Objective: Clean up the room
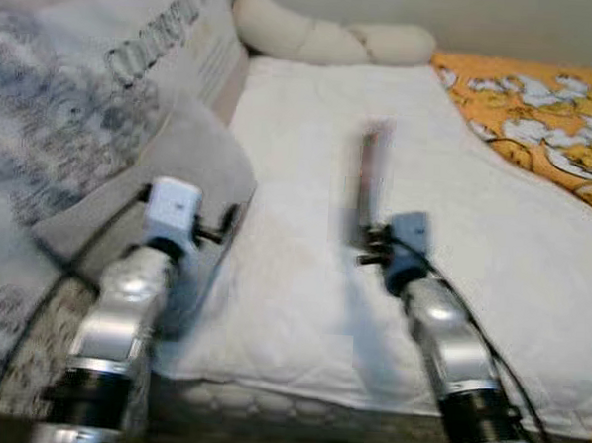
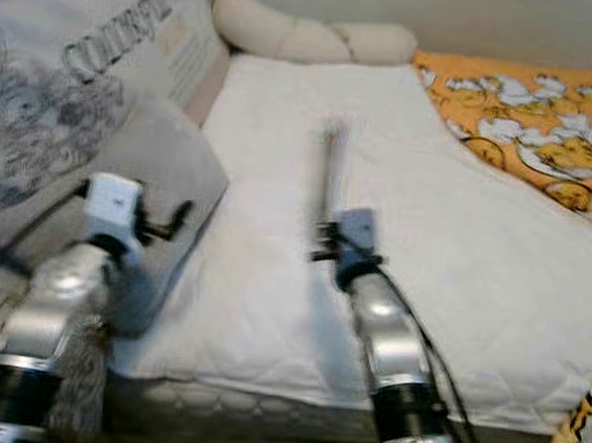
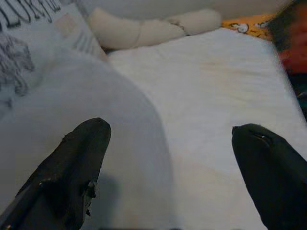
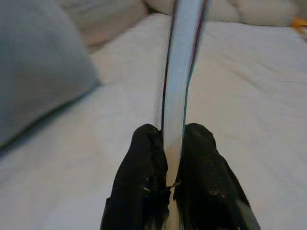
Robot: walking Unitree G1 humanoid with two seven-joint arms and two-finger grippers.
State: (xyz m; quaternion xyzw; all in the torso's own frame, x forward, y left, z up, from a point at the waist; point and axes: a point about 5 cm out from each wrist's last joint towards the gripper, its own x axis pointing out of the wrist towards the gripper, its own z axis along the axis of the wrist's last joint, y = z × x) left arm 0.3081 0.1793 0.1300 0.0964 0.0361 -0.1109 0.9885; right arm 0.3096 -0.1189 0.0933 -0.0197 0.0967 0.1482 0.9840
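I have the right gripper (image 4: 173,143) clamped on a thin book (image 4: 181,72), held edge-up over the white mattress (image 1: 303,281). My left gripper (image 3: 168,163) gapes wide beside the grey pillow (image 1: 170,165).

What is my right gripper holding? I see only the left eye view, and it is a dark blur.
Observer: The right gripper is shut on a thin flat book, seen edge-on, pale pages showing.
Operator: And the left gripper?
Observer: The left gripper is open, with nothing between its fingers.
Operator: What lies beneath it?
Observer: A grey pillow under one finger, the white mattress pad under the other.
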